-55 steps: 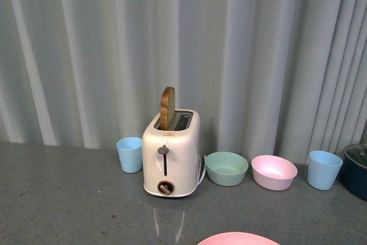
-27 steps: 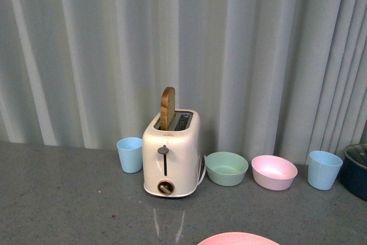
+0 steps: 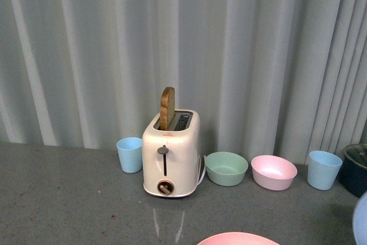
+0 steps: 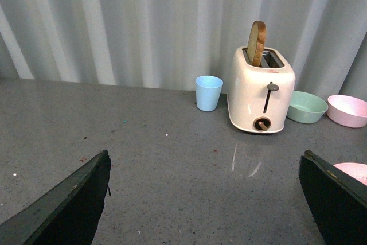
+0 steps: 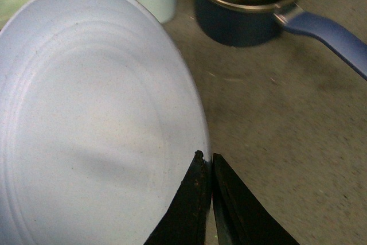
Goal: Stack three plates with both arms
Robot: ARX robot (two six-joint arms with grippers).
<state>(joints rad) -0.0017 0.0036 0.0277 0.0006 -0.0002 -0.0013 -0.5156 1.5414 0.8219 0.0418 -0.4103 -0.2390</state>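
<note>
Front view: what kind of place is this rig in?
Probably a mock kitchen set in a lab, not a real home: a cream toaster holding a bread slice, a green bowl and blue cup on a grey countertop, and a pleated curtain as backdrop instead of a wall.

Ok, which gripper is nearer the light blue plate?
Right. The right gripper is shut on the rim of the light blue plate; the left gripper is open over the table, that plate absent from its view.

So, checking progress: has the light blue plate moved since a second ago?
Yes: the light blue plate entered from the right, in front of the dark pot.
</note>
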